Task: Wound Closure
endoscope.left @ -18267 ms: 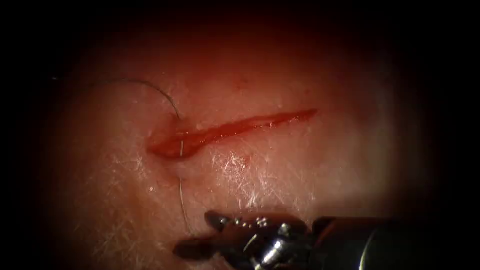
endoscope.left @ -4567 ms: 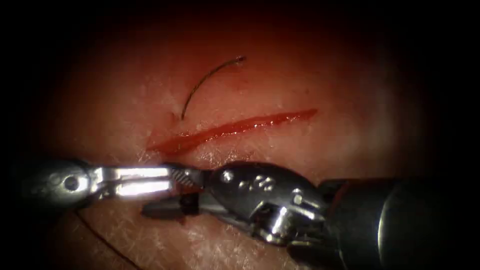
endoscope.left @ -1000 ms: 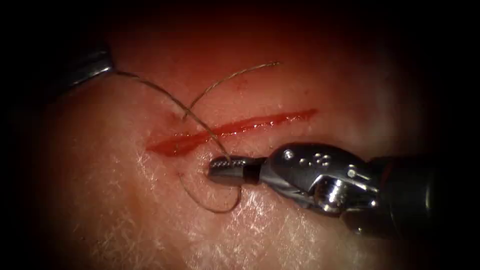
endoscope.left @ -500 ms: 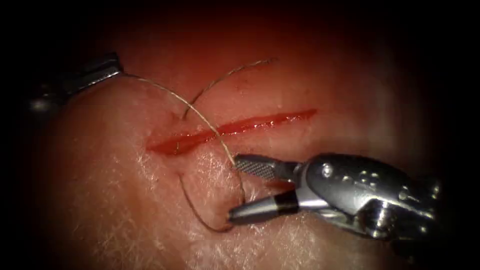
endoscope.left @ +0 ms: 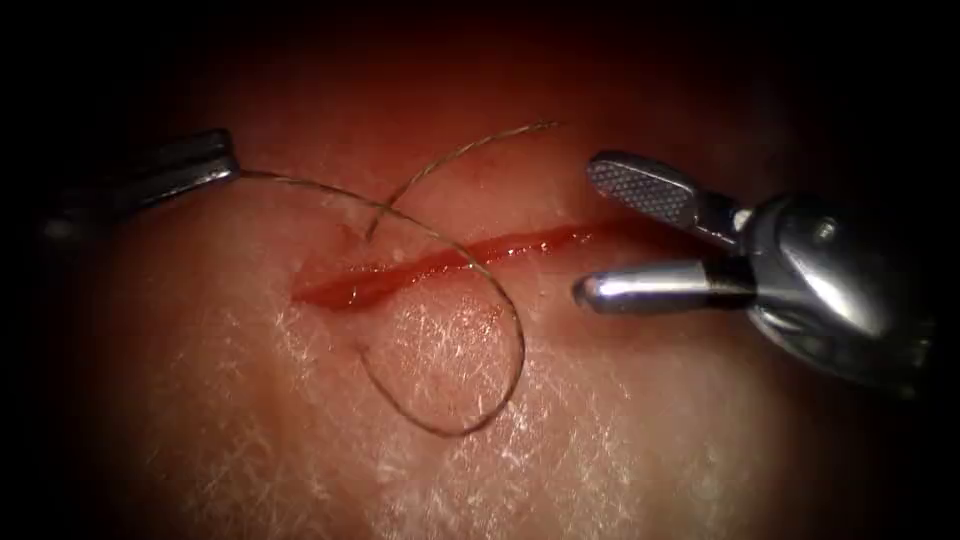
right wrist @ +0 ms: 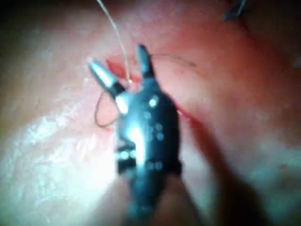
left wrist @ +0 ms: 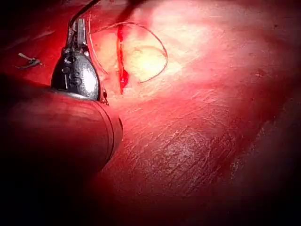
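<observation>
No word, brand, number or sign can be read anywhere in these views. The housing of the left end effector (left wrist: 77, 32) carries faint embossed marks in the left wrist view, but they are too small and glare-washed to make out. The right end effector (endoscope.left: 600, 235) shows only small round dimples on its metal housing, not characters.

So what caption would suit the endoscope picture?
Left gripper holds the thread, which loops over the cut in the tissue; right gripper open, empty.
</observation>
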{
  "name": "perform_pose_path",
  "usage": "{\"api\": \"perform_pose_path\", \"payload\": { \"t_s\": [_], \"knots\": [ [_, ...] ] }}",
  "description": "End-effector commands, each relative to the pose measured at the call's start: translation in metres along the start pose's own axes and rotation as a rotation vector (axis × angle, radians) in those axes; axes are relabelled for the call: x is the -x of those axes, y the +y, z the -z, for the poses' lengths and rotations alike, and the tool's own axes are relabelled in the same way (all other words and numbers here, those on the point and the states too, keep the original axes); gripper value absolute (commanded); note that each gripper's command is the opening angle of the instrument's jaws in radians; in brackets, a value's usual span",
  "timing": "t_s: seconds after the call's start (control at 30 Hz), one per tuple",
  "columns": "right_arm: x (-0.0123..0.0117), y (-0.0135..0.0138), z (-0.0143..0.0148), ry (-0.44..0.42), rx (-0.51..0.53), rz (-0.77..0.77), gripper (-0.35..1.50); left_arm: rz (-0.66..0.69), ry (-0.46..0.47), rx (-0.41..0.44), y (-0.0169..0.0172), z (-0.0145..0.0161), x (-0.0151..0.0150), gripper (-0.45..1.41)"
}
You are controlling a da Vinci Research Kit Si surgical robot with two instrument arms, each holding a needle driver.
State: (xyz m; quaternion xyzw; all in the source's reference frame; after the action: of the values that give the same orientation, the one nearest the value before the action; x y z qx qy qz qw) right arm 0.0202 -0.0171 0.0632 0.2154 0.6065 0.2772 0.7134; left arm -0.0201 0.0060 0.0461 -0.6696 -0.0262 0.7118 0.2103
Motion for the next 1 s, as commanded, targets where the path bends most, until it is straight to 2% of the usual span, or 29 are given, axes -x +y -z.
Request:
{"api": "perform_pose_path", "payload": {
  "t_s": [0.03,0.1,0.13,0.37,0.53,0.7,0.87,1.0],
  "knots": [
    [0.0012,0.0013,-0.0007,-0.005,0.015,0.005,0.24,0.004,0.004,0.008,0.0003,-0.0004,0.0003,-0.45],
    [0.0017,0.0022,-0.0011,-0.034,0.027,0.010,-0.31,0.005,0.009,0.021,0.0007,-0.0002,-0.0007,-0.45],
    [0.0021,0.0028,-0.0014,-0.043,0.033,0.020,-0.35,0.003,0.011,0.024,0.0010,-0.0002,-0.0012,-0.45],
    [0.0056,0.0040,-0.0047,-0.086,0.010,0.052,-0.35,-0.015,0.021,0.046,0.0021,-0.0003,-0.0045,-0.45],
    [0.0069,0.0045,-0.0094,-0.085,-0.036,0.062,-0.35,-0.021,0.028,0.052,0.0018,-0.0017,-0.0043,-0.45],
    [0.0086,0.0046,-0.0143,-0.088,-0.087,0.091,-0.35,-0.048,0.034,0.058,0.0012,-0.0024,-0.0015,-0.45],
    [0.0088,0.0038,-0.0169,-0.088,-0.124,0.103,-0.35,-0.037,0.026,0.046,-0.0002,-0.0026,0.0027,-0.45],
    [0.0087,0.0025,-0.0180,-0.091,-0.161,0.109,-0.35,-0.023,0.018,0.032,-0.0013,-0.0027,0.0062,-0.45]
  ]
}}
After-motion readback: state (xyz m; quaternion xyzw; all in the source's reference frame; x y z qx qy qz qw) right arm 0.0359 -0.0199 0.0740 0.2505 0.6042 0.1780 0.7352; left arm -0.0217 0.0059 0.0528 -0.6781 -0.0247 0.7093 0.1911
